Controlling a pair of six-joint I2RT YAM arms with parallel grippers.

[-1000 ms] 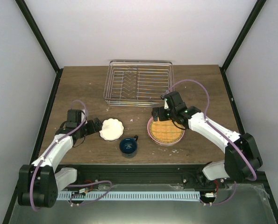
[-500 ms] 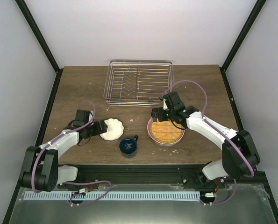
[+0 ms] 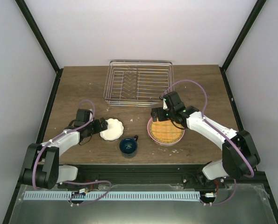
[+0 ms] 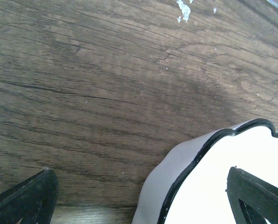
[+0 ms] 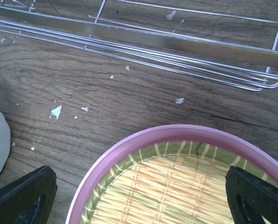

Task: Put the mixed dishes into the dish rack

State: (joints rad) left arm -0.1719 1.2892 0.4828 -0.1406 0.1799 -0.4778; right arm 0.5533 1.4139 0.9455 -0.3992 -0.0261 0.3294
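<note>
Upper centre: silver wire dish rack (image 3: 138, 103), near rail just beyond pink ribbed round plate (image 3: 149, 135), strip of bare dark wood table (image 3: 78, 88) between. Yellow-lime ribbed plate (image 3: 167, 130) nested in pink one (green rim (image 5: 124, 163) shows between them). Small white scalloped bowl (image 3: 112, 129) left of centre; dark blue mug (image 3: 128, 146) near, apart. White crumbs (image 5: 56, 111) on wood. Both arms low. Left gripper (image 3: 100, 125) spread, 1 finger over bowl, 1 outside rim. Right gripper (image 3: 158, 114) spread over pink plate's far rim, grasping nothing.

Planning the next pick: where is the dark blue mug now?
In the top view, the dark blue mug stands near the front edge of the table, left of centre, just front-right of the white scalloped bowl and left of the plate stack.
</note>
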